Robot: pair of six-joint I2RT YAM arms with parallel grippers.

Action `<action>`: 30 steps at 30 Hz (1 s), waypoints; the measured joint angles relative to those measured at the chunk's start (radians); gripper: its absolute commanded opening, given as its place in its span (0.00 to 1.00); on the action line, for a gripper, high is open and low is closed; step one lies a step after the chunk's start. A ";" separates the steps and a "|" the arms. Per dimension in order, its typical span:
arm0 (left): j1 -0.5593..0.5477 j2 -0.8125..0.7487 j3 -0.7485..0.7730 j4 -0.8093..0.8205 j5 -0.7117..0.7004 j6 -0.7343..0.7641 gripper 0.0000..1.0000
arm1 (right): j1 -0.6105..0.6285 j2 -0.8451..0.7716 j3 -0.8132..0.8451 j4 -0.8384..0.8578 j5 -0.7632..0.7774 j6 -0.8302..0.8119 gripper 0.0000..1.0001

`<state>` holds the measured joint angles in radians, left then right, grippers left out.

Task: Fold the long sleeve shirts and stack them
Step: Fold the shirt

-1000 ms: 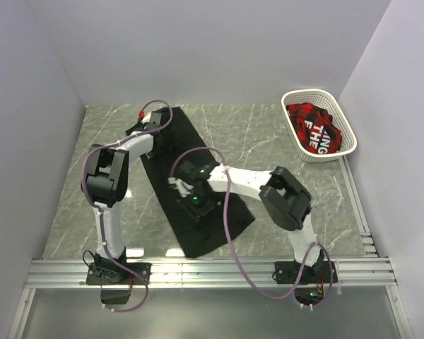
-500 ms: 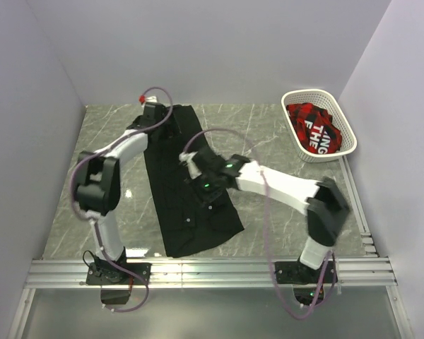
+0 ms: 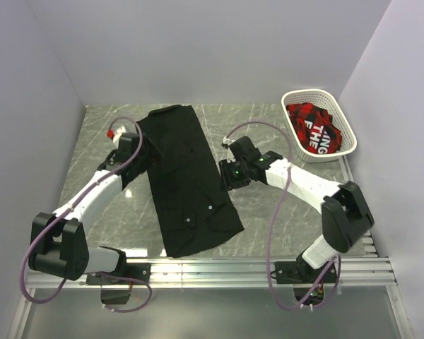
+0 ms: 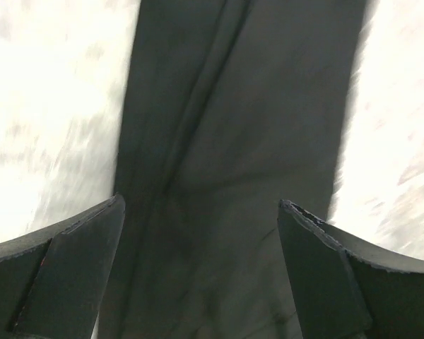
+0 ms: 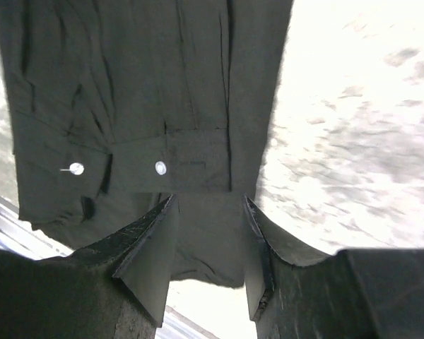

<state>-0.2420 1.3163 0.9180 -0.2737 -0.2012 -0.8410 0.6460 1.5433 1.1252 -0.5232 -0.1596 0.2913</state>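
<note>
A black long sleeve shirt (image 3: 187, 185) lies as a narrow strip between the left gripper (image 4: 199, 203) and right gripper (image 5: 209, 199), the left spread open, the right partly open, both empty; grabbing only the top layer would likely drag its folds apart.
</note>
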 measured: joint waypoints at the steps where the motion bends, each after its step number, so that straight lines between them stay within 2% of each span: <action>1: -0.001 -0.003 -0.032 -0.007 0.013 -0.003 0.95 | -0.003 0.023 -0.002 0.006 -0.013 0.005 0.47; 5: -0.002 0.005 -0.117 -0.019 0.072 -0.009 0.95 | -0.019 0.133 -0.006 0.048 -0.100 0.039 0.46; 10: -0.002 0.095 -0.121 0.025 0.109 -0.011 0.95 | -0.047 0.227 -0.007 0.076 -0.179 0.081 0.46; 19: -0.004 0.371 0.029 0.074 0.142 -0.022 0.95 | -0.053 0.260 -0.023 0.093 -0.238 0.128 0.46; 26: -0.004 0.517 0.205 0.080 0.144 -0.014 0.95 | -0.053 0.268 -0.048 0.095 -0.258 0.148 0.45; 30: -0.004 0.533 0.235 0.066 0.145 -0.010 0.96 | -0.054 0.262 -0.050 0.104 -0.256 0.157 0.46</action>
<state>-0.2462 1.8488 1.1534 -0.2073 -0.0559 -0.8509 0.5919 1.8050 1.0748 -0.4191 -0.4160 0.4484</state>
